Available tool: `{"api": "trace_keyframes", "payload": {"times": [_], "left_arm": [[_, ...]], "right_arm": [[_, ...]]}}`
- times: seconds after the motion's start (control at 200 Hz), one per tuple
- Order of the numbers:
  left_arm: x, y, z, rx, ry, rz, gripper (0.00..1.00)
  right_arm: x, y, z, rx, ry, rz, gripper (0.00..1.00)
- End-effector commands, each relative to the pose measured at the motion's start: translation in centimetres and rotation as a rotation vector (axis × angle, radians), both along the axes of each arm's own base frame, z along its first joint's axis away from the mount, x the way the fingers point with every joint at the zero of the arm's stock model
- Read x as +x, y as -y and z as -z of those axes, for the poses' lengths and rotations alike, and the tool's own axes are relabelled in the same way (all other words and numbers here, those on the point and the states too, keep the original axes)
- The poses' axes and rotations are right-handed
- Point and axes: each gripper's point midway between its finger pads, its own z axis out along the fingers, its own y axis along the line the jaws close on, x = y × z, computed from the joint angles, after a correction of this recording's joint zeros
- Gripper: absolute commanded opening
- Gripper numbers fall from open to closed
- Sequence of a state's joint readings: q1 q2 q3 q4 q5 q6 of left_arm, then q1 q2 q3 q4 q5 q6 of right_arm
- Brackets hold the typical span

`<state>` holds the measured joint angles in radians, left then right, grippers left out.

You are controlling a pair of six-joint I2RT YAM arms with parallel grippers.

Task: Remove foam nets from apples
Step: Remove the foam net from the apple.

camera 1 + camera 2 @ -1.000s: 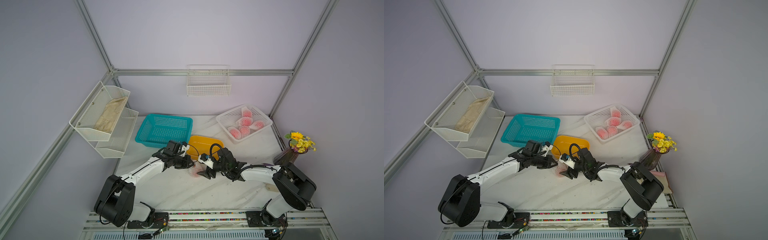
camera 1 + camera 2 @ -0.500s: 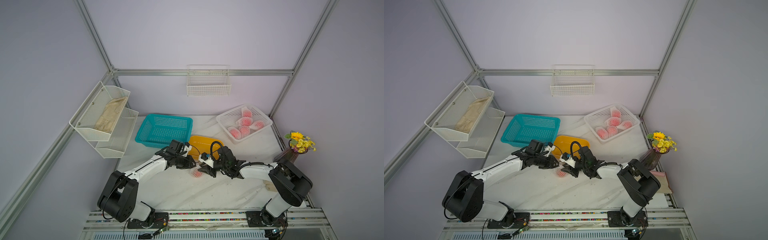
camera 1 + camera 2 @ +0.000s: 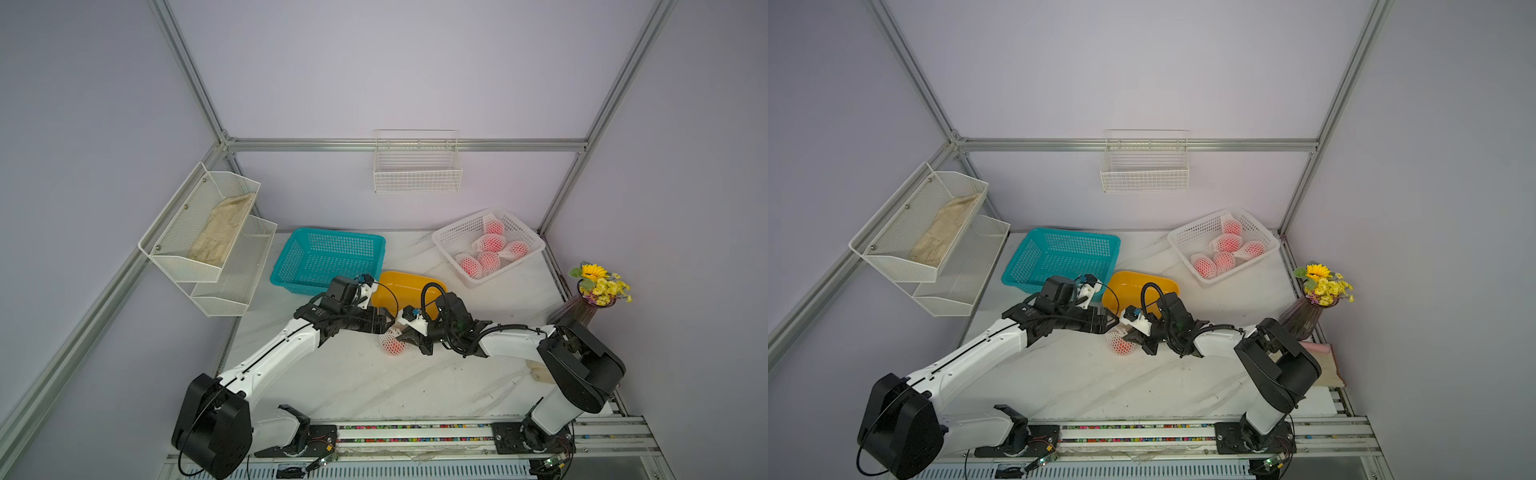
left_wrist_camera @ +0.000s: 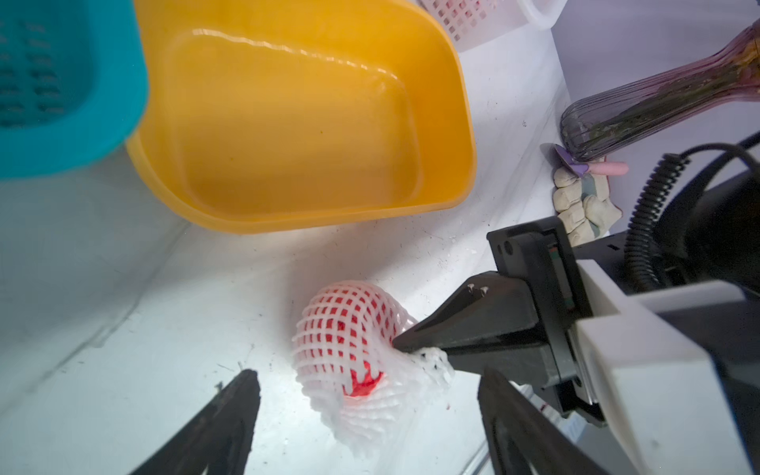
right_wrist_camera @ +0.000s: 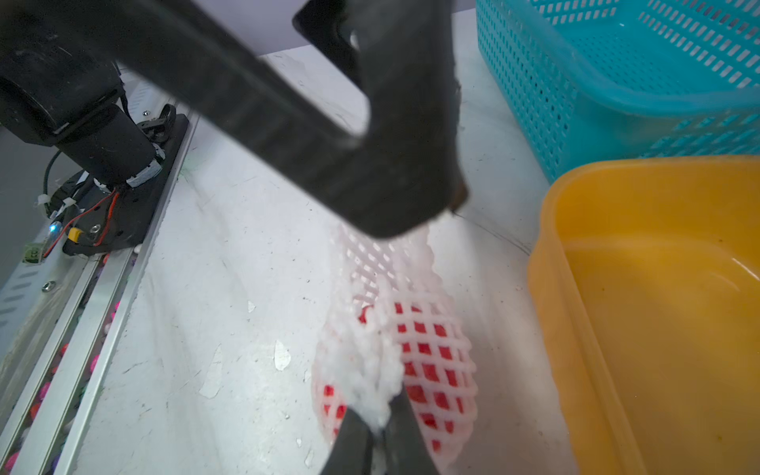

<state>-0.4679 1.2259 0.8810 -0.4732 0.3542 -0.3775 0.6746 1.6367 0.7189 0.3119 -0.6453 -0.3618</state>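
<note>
One apple (image 4: 366,384) in a white foam net (image 4: 341,329) lies on the marble table in front of the yellow tub, seen in both top views (image 3: 392,343) (image 3: 1121,343). Red skin shows through the net's open end. My right gripper (image 5: 378,415) is shut on a bunched end of this net (image 5: 432,357), reaching in from the right (image 3: 405,336). My left gripper (image 4: 368,380) is open, its fingers standing on either side of the netted apple without touching it (image 3: 388,322). Several more netted apples (image 3: 488,249) lie in the white plastic basket (image 3: 453,232) at the back right.
A yellow tub (image 3: 399,275) stands just behind the grippers, with a teal basket (image 3: 332,232) to its left. A vase of flowers (image 3: 582,307) stands at the right edge. A wire basket (image 3: 417,170) and a shelf rack (image 3: 208,232) hang on the walls.
My left gripper has opened and let go of the net. My right gripper has shut on the net's end. The netted apple has stayed in place on the table.
</note>
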Motion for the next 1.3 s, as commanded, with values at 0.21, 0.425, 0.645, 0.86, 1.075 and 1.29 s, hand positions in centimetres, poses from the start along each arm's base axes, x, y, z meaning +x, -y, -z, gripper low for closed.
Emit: {"api": "trace_keyframes", "payload": {"times": [0.21,0.425,0.645,0.86,1.075,1.29], "left_arm": [[-1.2,-1.9,1.4,0.123,0.223,0.103,0.84],[-1.7,-0.4,2.9,0.102,0.217,0.203,0.80],[-2.1,0.9,4.1,0.082,0.224,0.261,0.80],[-1.7,1.8,5.1,0.097,0.219,0.297,0.75],[-1.7,3.4,4.9,0.095,0.219,0.343,0.51],[-1.6,3.9,2.6,0.065,0.260,0.324,0.31]], "right_arm": [[-0.5,0.3,-0.3,0.007,0.010,-0.015,0.08],[-0.5,0.3,-0.7,0.016,0.016,-0.015,0.06],[-0.5,0.3,-1.0,0.019,0.019,-0.014,0.06],[-0.5,0.3,-1.1,0.020,0.021,-0.014,0.06],[-0.4,0.2,-1.9,0.040,0.033,-0.009,0.07],[-0.3,0.1,-3.4,0.059,0.043,-0.005,0.09]]}}
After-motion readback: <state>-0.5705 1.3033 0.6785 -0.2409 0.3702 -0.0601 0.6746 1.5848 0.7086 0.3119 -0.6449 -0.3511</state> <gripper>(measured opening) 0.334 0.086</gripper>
